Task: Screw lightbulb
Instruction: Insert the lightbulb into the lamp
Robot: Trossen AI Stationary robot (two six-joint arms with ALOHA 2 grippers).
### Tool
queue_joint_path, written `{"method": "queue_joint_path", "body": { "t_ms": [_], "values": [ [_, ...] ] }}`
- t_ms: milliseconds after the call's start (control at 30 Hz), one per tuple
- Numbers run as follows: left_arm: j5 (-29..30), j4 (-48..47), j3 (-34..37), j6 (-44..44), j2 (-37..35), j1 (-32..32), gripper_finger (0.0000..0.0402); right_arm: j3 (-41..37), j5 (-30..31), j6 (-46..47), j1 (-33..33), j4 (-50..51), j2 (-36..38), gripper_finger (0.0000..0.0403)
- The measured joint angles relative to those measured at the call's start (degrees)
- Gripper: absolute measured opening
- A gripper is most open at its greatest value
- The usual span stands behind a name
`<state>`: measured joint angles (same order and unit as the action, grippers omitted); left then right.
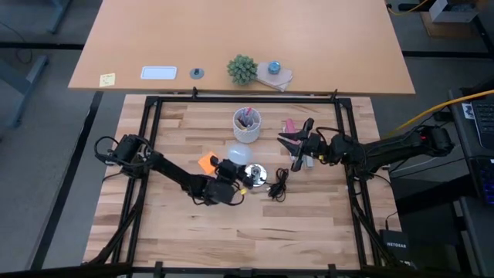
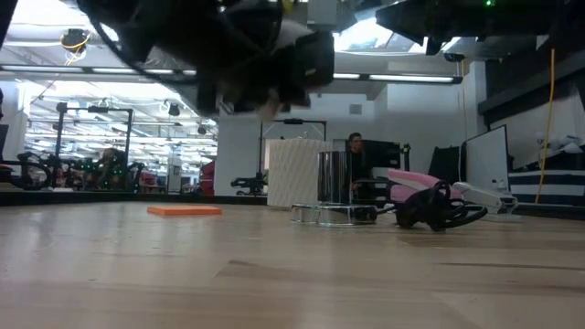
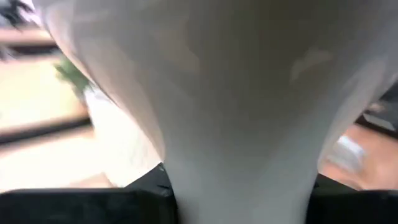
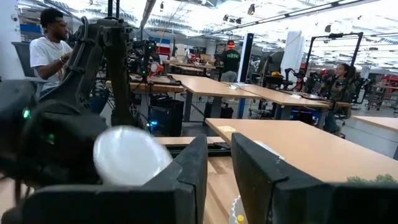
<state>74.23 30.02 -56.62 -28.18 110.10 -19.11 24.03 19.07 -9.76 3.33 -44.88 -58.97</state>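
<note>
Lightbulb (image 3: pixel 236 93), smooth white funnel, narrows between left tool (image 1: pixel 231 182) fingers.

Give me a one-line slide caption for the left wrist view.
Left gripper clamps the white lightbulb by its narrow neck, bulb filling the frame.

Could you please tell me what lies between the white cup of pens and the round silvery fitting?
In the high view, the small white funnel-shaped lightbulb lies between them.

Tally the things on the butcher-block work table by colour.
White: 2, small item beside the pink one, ribbed cylindrical cup
Silvery: 1, round fitting with black cord
Orange: 1, flat square pad
Pink: 1, small item
Total: 5
</note>
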Motion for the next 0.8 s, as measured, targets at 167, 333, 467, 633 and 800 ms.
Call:
{"method": "queue_joint_path", "body": {
  "t_ms": [167,333,467,633,800],
  "values": [
    [-8.6,-16.6,0.0,-17.7,0.0,0.7,0.0138,0.0,0.0,0.0,0.0,0.1,0.0,0.0076],
    [-14.0,-29.8,0.0,-29.4,0.0,0.8,0.0129,0.0,0.0,0.0,0.0,0.2,0.0,0.0076],
    [-24.1,-35.5,0.0,-35.4,0.0,1.0,0.0132,0.0,0.0,0.0,0.0,0.8,0.0,0.0076],
    [-39.2,-37.9,0.0,-37.9,-0.2,2.1,0.0140,0.0,0.0,0.0,0.0,1.5,0.0,0.0076],
    [-46.3,-40.3,-0.1,-37.3,-2.3,3.5,0.0132,0.0,0.0,0.0,0.0,1.5,0.0,0.0076]
  ]
}}
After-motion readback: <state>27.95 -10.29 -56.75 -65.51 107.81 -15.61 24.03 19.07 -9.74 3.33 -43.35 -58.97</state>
